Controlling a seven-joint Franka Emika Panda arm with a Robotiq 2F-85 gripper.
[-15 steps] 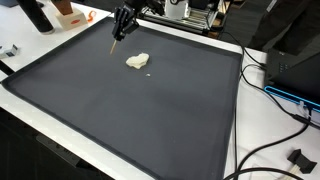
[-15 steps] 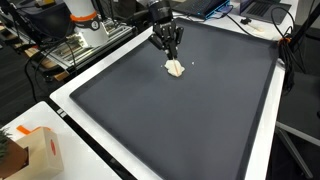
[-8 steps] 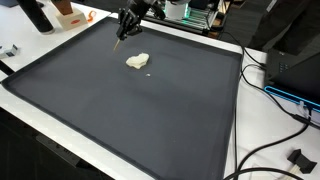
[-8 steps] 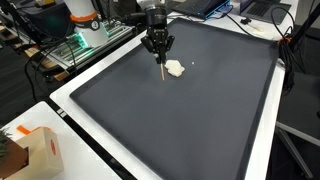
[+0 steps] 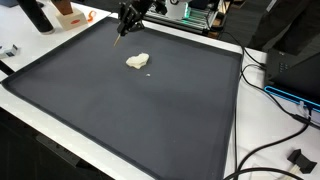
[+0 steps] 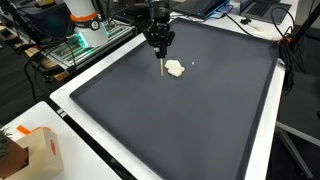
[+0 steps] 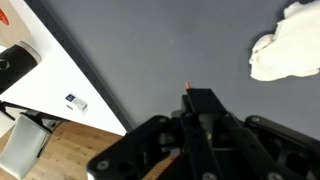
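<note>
My gripper (image 5: 128, 17) (image 6: 158, 40) hangs above the far part of a big black mat (image 5: 120, 110) (image 6: 190, 120). It is shut on a thin wooden stick (image 5: 118, 40) (image 6: 162, 67) that points down, its tip just above the mat. In the wrist view the jaws (image 7: 200, 102) are closed and the stick's orange tip (image 7: 187, 86) pokes out past them. A crumpled white lump (image 5: 137, 61) (image 6: 175, 68) (image 7: 285, 45) lies on the mat a little way beside the stick, apart from it.
The mat lies on a white table (image 6: 70, 100) (image 7: 70, 75). An orange and white box (image 6: 40, 150) stands at one corner. A black bottle (image 5: 37, 15) and an orange object (image 5: 68, 14) stand at the back. Cables (image 5: 270, 150) trail beside the mat.
My gripper has moved sideways off the white lump, still holding the stick. The lump has not moved.
</note>
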